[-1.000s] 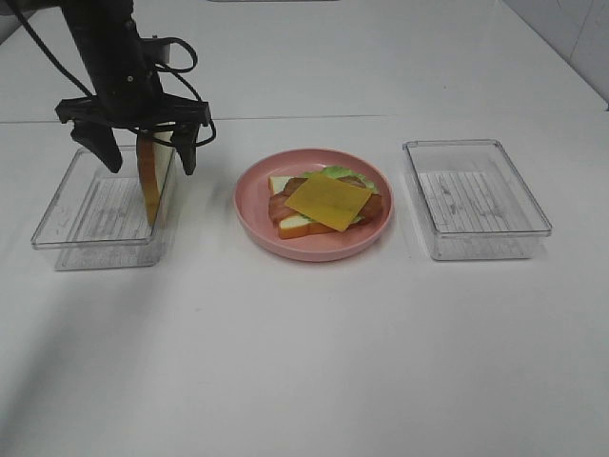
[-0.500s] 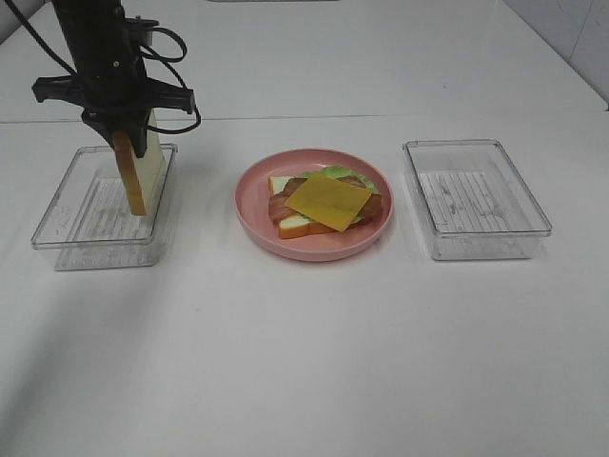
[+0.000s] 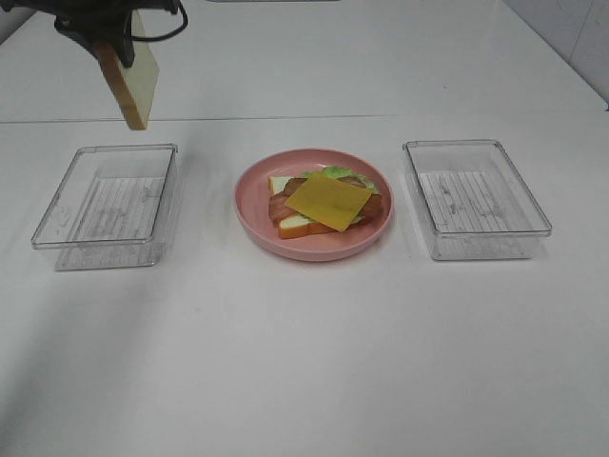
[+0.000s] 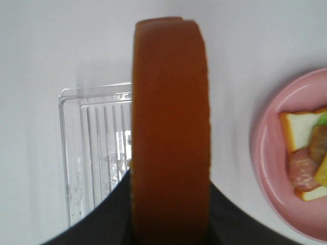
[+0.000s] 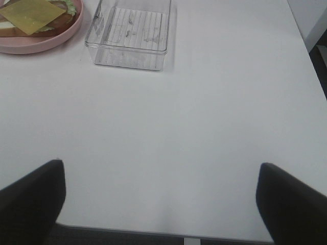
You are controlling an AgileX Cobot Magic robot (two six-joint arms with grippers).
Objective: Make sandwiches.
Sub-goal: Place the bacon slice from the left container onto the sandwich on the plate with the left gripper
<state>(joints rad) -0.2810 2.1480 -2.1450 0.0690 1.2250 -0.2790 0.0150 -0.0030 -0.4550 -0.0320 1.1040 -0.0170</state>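
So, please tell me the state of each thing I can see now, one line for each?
Bread slice: held on edge in the air by the left gripper.
Left tray: empty.
Right tray: empty.
Pink plate: holds the stacked layers.
Cheese square: flat on top of the stack.
Right gripper: open, over bare table.

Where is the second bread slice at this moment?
In the exterior high view, the bread slice hangs edge-down in the left gripper at upper left, above the left tray.

The left gripper [image 3: 112, 24] is matte black with a looping black cable; 2 black fingers [image 5: 31, 196] flank the right wrist view.
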